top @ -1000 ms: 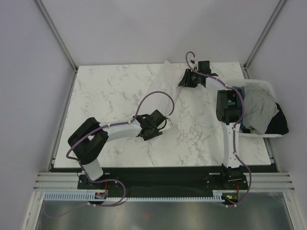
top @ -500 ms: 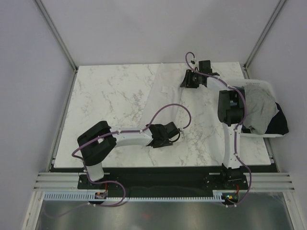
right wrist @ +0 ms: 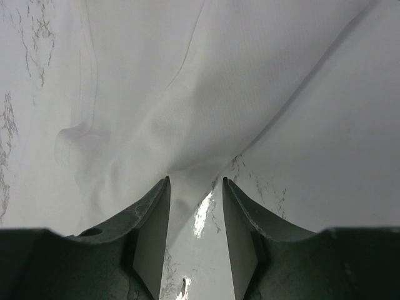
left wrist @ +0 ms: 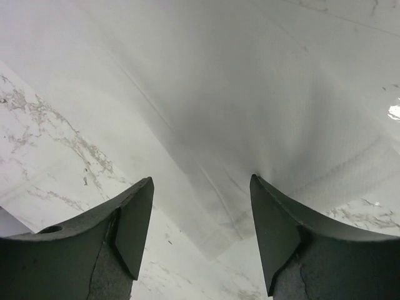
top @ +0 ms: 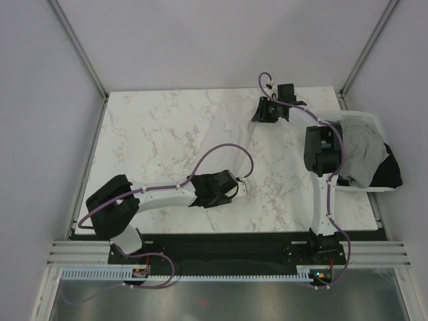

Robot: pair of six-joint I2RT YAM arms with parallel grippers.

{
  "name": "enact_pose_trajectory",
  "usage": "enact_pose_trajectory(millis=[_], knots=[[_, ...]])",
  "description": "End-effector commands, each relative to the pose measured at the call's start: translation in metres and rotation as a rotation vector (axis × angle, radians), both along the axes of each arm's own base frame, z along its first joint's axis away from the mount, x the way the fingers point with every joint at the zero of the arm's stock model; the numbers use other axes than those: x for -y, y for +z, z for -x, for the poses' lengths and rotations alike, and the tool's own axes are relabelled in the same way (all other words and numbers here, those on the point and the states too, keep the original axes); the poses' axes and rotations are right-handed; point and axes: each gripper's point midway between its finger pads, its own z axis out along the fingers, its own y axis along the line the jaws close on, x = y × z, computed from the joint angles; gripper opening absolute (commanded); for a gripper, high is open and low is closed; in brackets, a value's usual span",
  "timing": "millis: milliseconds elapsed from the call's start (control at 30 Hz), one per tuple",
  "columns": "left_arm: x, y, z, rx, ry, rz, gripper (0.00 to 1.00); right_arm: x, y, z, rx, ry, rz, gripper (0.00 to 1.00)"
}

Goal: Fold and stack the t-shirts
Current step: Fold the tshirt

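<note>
Laying-out step, judged: right claw [right wrist: 195,182] stood part open over the white shirt's edge, left claw [left wrist: 201,180] stood spread over its hem; next move likely needed gripping there.

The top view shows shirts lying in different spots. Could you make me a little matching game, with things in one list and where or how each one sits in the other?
Things:
1. white t-shirt
2. light grey t-shirt
3. black t-shirt
4. left gripper

Places or states:
A. spilling over the right side of the white bin
B. jaws open, over the white t-shirt's near edge
C. spread out on the marble table
D. heaped inside the white bin

Pairs: 1-C, 2-D, 3-A, 4-B
</note>
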Motion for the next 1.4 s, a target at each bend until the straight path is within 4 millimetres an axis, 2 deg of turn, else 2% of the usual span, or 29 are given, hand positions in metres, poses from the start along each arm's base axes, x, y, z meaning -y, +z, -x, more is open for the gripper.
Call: enact_pose_trajectory(millis=[0, 133, 233, 367, 533, 767, 800, 900, 1067, 1367], knots=[[0.009, 0.028, 0.006, -0.015, -0.024, 0.074, 0.71, 0.002, 0.042, -0.005, 0.089, 0.006, 0.001, 0.47], [0.012, 0.036, 0.012, -0.033, -0.040, 0.120, 0.72, 0.003, 0.043, -0.004, 0.091, 0.005, 0.000, 0.47], [0.010, 0.033, 0.015, -0.052, -0.044, 0.106, 0.73, 0.001, 0.043, -0.005, 0.092, 0.010, 0.000, 0.47], [0.019, 0.026, 0.027, -0.114, -0.078, 0.121, 0.75, -0.007, 0.044, -0.007, 0.096, 0.040, -0.050, 0.47], [0.035, 0.010, 0.045, -0.182, -0.130, 0.092, 0.74, -0.020, 0.039, -0.007, 0.078, 0.057, -0.122, 0.47], [0.049, -0.022, 0.060, -0.280, -0.156, 0.041, 0.73, -0.018, 0.021, -0.015, 0.059, 0.043, -0.110, 0.47], [0.050, -0.029, 0.062, -0.300, -0.158, 0.031, 0.73, -0.019, 0.012, -0.015, 0.042, 0.042, -0.110, 0.47], [0.053, -0.036, 0.064, -0.321, -0.162, 0.020, 0.72, -0.019, 0.008, -0.018, 0.033, 0.037, -0.114, 0.47], [0.069, -0.041, 0.076, -0.382, -0.195, 0.026, 0.72, -0.024, -0.003, -0.023, 0.016, 0.037, -0.128, 0.47], [0.104, -0.038, 0.090, -0.480, -0.226, 0.062, 0.70, -0.031, -0.002, -0.031, 0.019, 0.051, -0.159, 0.47]])
